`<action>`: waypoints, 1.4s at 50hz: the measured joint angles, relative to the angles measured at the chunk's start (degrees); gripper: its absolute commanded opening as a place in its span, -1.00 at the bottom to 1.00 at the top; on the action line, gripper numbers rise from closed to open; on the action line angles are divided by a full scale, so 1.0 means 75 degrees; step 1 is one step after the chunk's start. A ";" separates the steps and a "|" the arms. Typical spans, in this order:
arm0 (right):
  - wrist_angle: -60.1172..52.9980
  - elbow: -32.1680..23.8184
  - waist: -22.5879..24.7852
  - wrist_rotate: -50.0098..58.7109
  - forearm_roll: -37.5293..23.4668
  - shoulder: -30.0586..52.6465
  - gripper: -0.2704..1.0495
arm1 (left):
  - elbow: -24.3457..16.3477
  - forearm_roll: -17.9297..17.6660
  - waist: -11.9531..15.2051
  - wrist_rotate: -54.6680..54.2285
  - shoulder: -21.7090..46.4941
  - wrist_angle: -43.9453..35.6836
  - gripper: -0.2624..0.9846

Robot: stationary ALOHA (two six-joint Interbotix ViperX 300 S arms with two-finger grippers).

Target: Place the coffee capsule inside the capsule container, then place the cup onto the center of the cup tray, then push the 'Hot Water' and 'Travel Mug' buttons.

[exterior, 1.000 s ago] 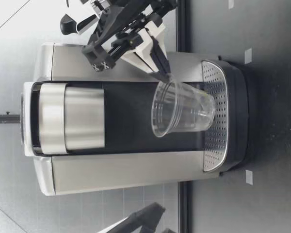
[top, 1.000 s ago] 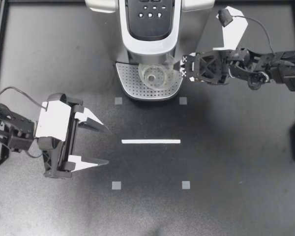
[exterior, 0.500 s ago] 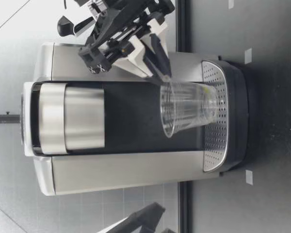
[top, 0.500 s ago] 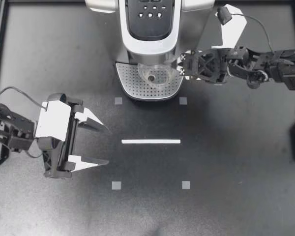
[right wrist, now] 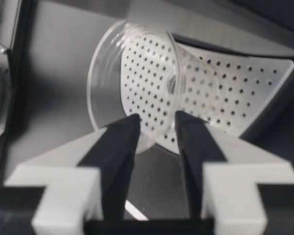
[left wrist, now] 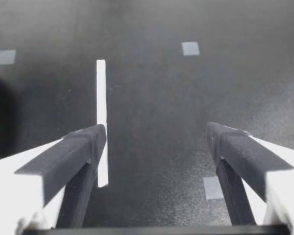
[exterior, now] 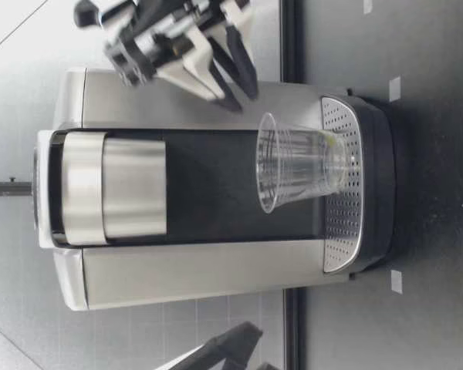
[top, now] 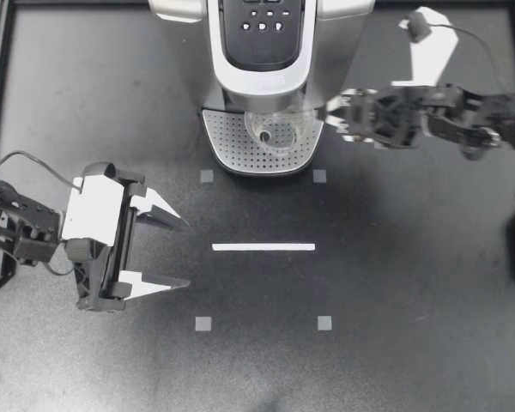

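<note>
1. Vs 1 s ago: the cup [top: 275,129] is no longer tilted or pinched at the rim. It now stands upright, mouth up, on the cup tray [top: 227,148].
2. My right gripper [top: 333,118] has let go & pulled back to the side of the coffee machine [top: 262,64]. Its fingers are only a narrow gap apart w/ nothing btwn them. In the low view it [exterior: 243,96] sits above & beside the cup [exterior: 301,162], not touching.
3. Right wrist view: the cup [right wrist: 137,83] is just ahead of the fingertips [right wrist: 130,127], w/ the perforated tray [right wrist: 235,93] behind it.
4. My left gripper [top: 187,253] is same as before: spread wide, empty, held well above the table [top: 412,283], well apart from the machine.
5. Cup position: on the tray's rear part, close to the machine body & off-centre toward my right arm's side.
6. In the way: in the top view the machine head overhangs the cup & hides part of its rim. The button panel [top: 262,21] is on top of that head.
7. Around: a white tape strip [top: 263,247] lies in front of the tray, w/ grey square markers [top: 207,176] at the corners around it. In the left wrist view the strip [left wrist: 102,122] lies ahead of one finger.
</note>
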 measured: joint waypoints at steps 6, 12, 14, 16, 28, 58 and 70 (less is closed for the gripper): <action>0.0129 0.0340 0.0176 -0.0105 -0.0281 -0.0398 0.07 | 0.0000 -0.0035 0.0000 -0.0012 0.0012 0.0012 0.62; 0.0176 0.0398 0.0750 -0.0340 -0.1113 -0.0645 0.07 | 0.0000 -0.0082 0.0000 -0.0012 0.0012 0.0012 0.62; 0.0176 0.0398 0.0973 -0.0445 -0.1477 -0.0715 0.07 | -0.0012 -0.0105 0.0000 -0.0012 0.0012 0.0000 0.62; 0.0164 0.0398 0.1207 -0.0598 -0.1910 -0.0773 0.07 | -0.0035 -0.0141 0.0000 0.0000 0.0012 0.0000 0.62; -0.0070 0.0398 0.2449 -0.1582 -0.4020 -0.0902 0.06 | -0.0070 -0.0375 0.0000 -0.0023 -0.0094 -0.0023 0.61; -0.1371 0.0738 0.2988 -0.3539 -0.4477 -0.2602 0.06 | -0.0152 -0.0387 0.0000 0.0352 -0.1242 0.0047 0.26; -0.1453 0.0914 0.2988 -0.3527 -0.4465 -0.2602 0.06 | -0.0270 -0.0387 0.0000 0.0703 -0.1242 0.0047 0.26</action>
